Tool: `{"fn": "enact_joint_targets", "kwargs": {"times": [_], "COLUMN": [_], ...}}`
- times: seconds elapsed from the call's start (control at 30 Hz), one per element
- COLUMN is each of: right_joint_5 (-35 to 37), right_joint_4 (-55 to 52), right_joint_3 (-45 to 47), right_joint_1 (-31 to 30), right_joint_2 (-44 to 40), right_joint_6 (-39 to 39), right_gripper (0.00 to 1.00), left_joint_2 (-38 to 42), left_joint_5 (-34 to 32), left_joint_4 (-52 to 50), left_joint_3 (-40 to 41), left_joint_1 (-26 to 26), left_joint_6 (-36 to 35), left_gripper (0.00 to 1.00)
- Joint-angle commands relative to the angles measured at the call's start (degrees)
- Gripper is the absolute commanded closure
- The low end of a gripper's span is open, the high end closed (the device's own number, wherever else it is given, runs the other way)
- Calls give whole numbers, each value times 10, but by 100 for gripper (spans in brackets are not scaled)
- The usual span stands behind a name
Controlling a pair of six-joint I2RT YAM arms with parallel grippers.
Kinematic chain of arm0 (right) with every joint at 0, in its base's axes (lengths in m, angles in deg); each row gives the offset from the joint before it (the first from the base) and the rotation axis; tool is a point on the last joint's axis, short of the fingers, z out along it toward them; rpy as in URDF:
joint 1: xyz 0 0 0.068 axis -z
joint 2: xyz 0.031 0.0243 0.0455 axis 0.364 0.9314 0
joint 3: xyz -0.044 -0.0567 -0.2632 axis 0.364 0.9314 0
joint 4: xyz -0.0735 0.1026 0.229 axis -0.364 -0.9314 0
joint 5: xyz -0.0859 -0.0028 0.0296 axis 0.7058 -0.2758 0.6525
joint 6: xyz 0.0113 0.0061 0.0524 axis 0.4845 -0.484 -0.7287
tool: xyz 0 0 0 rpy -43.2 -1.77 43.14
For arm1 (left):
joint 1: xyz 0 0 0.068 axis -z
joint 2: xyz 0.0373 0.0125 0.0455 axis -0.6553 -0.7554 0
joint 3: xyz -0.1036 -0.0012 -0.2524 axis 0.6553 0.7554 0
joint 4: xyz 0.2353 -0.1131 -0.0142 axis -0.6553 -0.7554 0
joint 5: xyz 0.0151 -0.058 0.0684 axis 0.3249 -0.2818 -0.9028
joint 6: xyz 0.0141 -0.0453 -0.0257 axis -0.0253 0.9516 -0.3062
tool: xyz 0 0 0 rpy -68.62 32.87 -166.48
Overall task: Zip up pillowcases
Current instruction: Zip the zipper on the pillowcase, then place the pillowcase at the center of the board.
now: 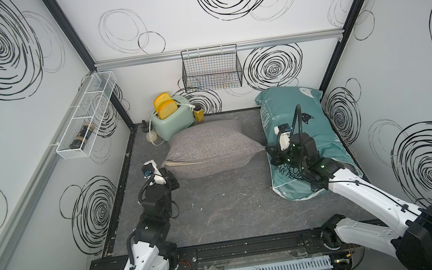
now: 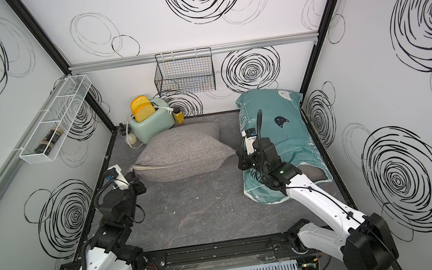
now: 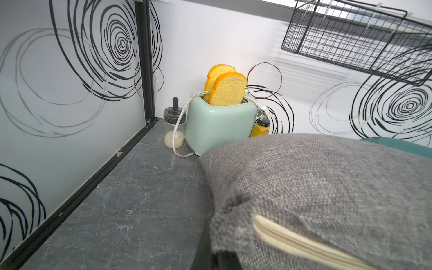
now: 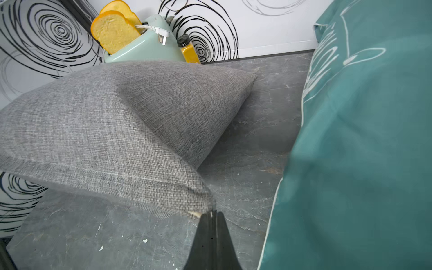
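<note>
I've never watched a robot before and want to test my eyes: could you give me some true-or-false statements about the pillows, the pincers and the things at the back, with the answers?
1. The left pincer and the right pincer are at opposite near corners of the grey pillowcase. True.
2. The toaster is empty. False: two bread slices stand in it.
3. The teal pillowcase lies on top of the grey one. False: it lies beside it, under the right arm.
4. The right pincer is shut on a corner of the grey pillowcase. True.
5. The dark bottle stands on the table. False: it lies in the white basket on the side wall.
</note>
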Motion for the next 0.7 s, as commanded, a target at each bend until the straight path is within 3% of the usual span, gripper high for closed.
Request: {"fn": "enact_joint_targets", "kwargs": {"times": [0.0, 0.17, 0.23, 0.43, 0.5, 0.67], "right_joint_5": [13, -35, -39, -55, -51, -52], "right_joint_4": [-20, 15, 45, 48, 36, 29], "right_joint_3": [-13, -15, -16, -58, -63, -48], "right_joint_1": [9, -75, -127, -188, -187, -174], "right_joint_2": [-14, 16, 42, 110, 105, 56], "right_joint_6": [9, -10, -28, -61, -59, -28], "right_gripper": [100, 100, 100, 100, 84, 58], "left_joint_2": [13, 4, -10, -5, 5, -8], "left_joint_5": [-24, -3, 10, 0, 2, 4], "left_joint_4": [22, 18, 4, -35, -43, -91], "left_joint_3": [-19, -33, -51, -89, -99, -135], "left_joint_1": [-47, -51, -51, -51, -51, -51], "left_joint_6": [36, 34, 38, 48, 40, 39], "left_gripper": [100, 100, 76, 51, 41, 14]}}
